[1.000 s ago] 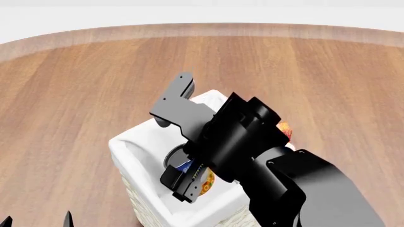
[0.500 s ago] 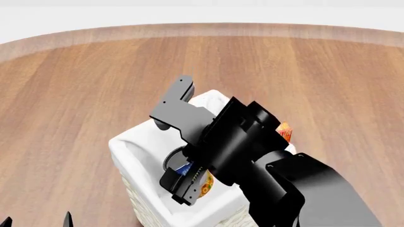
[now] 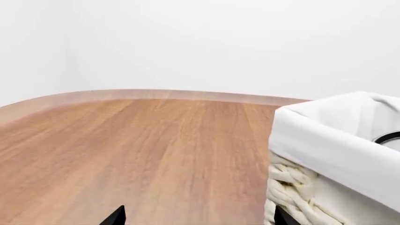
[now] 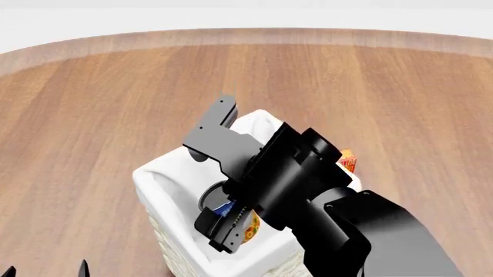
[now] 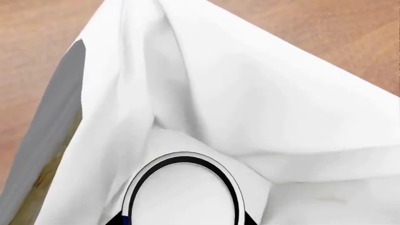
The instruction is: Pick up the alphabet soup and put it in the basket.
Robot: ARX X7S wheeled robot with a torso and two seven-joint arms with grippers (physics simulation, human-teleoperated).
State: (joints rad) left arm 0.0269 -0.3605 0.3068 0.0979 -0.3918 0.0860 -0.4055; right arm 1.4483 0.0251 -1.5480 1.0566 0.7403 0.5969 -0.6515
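Right gripper (image 4: 223, 222), lower centre of the head view: fingers clamped on the alphabet soup (image 4: 231, 210), held inside the open mouth of the basket (image 4: 165, 179); can's pale top with dark rim fills the bottom centre of the right wrist view (image 5: 184, 194), white lining around it; left gripper (image 4: 46, 270), bottom left corner: only two dark fingertips show, apart with nothing between them; wooden table (image 4: 92, 115) beneath all.

I see the alphabet soup (image 4: 230, 209) inside the basket (image 4: 165, 173), basket on the table (image 4: 92, 115); a carton (image 4: 347, 160) at the basket's 3 o'clock.
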